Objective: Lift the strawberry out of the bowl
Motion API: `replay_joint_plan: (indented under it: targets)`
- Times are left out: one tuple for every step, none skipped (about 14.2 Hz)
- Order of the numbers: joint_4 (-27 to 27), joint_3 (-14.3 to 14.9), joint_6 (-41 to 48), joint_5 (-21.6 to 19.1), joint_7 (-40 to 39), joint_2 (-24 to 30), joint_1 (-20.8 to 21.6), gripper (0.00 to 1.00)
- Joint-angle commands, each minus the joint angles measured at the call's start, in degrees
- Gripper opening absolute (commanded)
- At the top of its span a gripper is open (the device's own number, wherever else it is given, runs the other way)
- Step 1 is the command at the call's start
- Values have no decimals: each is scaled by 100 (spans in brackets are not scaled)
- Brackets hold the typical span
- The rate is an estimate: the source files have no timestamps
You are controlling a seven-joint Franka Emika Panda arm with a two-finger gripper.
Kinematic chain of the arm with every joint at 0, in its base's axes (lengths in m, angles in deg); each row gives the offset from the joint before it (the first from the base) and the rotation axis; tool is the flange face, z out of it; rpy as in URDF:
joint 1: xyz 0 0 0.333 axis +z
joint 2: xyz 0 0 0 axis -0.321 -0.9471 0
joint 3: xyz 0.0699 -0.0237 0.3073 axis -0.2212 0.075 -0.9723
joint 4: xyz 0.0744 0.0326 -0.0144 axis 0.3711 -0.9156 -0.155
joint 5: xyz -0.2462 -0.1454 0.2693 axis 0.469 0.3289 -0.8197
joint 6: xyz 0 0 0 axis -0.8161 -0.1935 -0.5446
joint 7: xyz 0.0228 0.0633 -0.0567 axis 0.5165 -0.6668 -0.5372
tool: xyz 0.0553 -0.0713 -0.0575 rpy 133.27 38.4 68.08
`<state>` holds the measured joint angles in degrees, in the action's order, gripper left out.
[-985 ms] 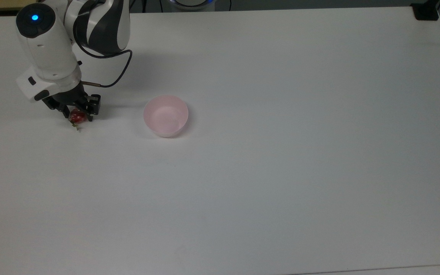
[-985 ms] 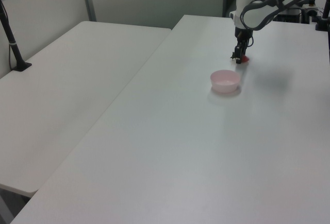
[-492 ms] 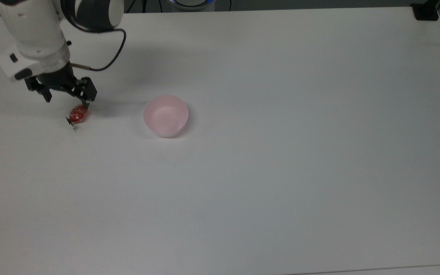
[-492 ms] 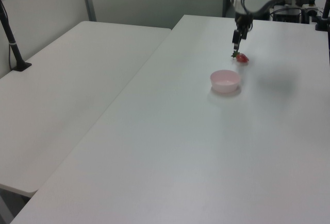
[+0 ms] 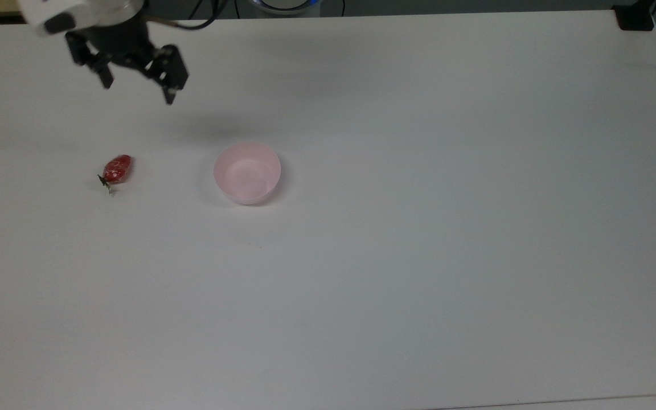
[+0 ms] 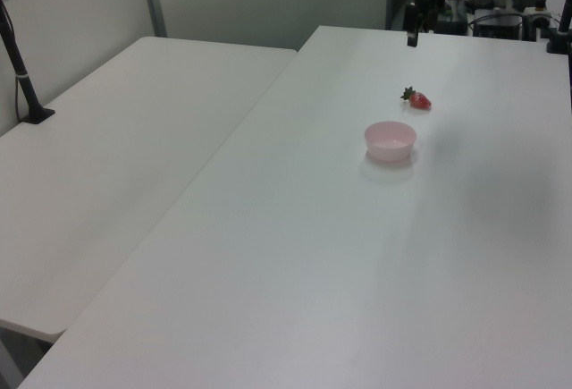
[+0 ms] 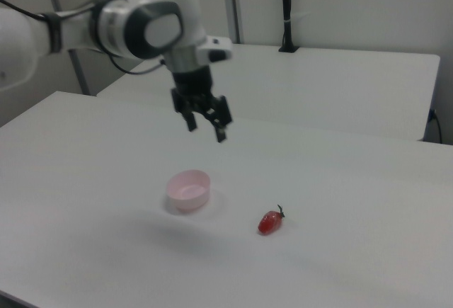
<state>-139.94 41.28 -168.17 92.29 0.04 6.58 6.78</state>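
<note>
While hanging high above the white table (image 5: 419, 228), gripper (image 5: 137, 91) spread wide and carrying nothing. Strawberry (image 5: 117, 169) lying on its side on the bare tabletop, well apart from the claw, stem pointing toward the top view's lower left. Pink bowl (image 5: 247, 172) sitting near the berry on the top view's right, not touching it.

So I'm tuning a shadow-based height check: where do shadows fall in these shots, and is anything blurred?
Top view: a soft shadow lies on the table above the bowl, offset from the raised open tool. Right view: a faint shadow sits beside the bowl, and the strawberry has a small one; the tool looks slightly motion-blurred.
</note>
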Motion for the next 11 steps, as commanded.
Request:
replay_joint_plan:
  targets:
    - [-138, 109, 836, -79, 559, 691, 621, 100]
    - [-156, 135, 1012, -79, 638, 814, 771, 100]
    - [-191, 153, 1153, -88, 665, 955, 938, 100]
    - [-261, 214, 1085, -96, 631, 1008, 1079, 100]
    - [-253, 293, 971, -114, 561, 1000, 1211, 100]
    - [-261, 320, 761, -114, 473, 1009, 1282, 100]
    - [-262, 320, 577, -114, 455, 1018, 1265, 100]
    - [-244, 320, 418, -123, 428, 983, 1256, 100]
    - [-235, 320, 225, -123, 411, 948, 1247, 100]
    - [-261, 320, 84, -132, 419, 939, 1247, 100]
    - [-262, 320, 56, -132, 419, 939, 1256, 100]
